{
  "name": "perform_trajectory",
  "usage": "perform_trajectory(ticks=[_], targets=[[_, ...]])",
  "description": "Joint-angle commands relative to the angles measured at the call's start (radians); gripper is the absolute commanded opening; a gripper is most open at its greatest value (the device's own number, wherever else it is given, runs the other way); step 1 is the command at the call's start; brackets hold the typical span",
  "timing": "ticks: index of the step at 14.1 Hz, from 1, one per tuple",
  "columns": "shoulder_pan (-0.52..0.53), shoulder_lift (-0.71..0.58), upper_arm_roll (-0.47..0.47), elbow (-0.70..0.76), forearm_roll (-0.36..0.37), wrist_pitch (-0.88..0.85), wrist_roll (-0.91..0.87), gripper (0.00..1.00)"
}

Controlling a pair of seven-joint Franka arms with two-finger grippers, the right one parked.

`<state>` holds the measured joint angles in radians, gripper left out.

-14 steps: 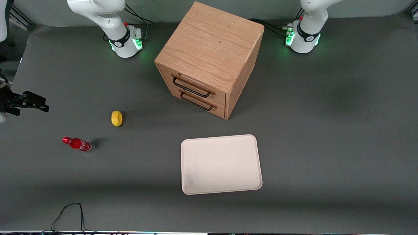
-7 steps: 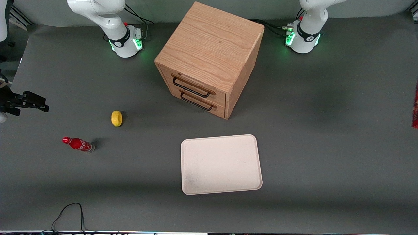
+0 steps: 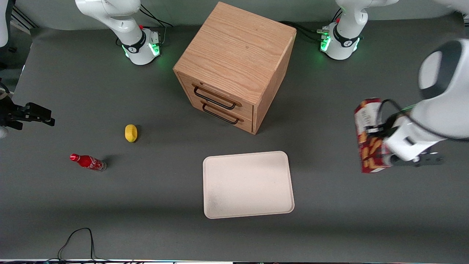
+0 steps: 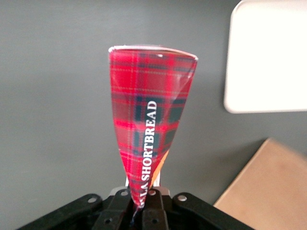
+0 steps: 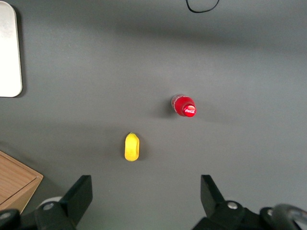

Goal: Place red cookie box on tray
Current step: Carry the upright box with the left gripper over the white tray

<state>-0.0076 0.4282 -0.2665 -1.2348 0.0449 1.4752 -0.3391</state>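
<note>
Grey table [image 3: 351,227]: fingers [image 4: 146,203] clamp red cookie box [image 4: 146,124], "SHORTBREAD" label, held clear of tray [image 3: 249,185].

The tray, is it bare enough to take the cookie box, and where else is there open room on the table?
The tray is bare all over. The gripper, shut on the red cookie box, hangs toward the working arm's end. Bare tabletop lies between them, and between the tray and the front camera. Tighter: between tray and wooden drawer cabinet, and around the lemon and soda bottle.
</note>
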Motion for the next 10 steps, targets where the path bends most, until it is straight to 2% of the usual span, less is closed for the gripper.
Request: perform_trajectory(ticks=[1,4,10], targets=[[-0.061,0.147,-0.007,0.173,-0.013,0.020,-0.153,0.00],[-0.106,0.231,-0.007,0.198,-0.013,0.141,-0.215,0.00],[-0.130,0.305,-0.005,0.192,-0.013,0.267,-0.261,0.00]])
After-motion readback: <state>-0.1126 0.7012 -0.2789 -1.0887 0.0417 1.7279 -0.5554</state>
